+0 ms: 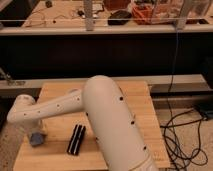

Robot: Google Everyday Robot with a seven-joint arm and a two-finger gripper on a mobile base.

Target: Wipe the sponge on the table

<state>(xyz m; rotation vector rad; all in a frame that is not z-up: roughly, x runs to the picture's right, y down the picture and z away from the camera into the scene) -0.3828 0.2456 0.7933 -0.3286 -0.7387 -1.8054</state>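
Near left table [136, 100] edge, jaws over sponge [37, 138].

1 black ridged block [76, 139] lies flat, right of the gripper [37, 132] at lower left; a cluttered workbench [65, 14] stands behind; black cables [184, 137] cross the floor at right.
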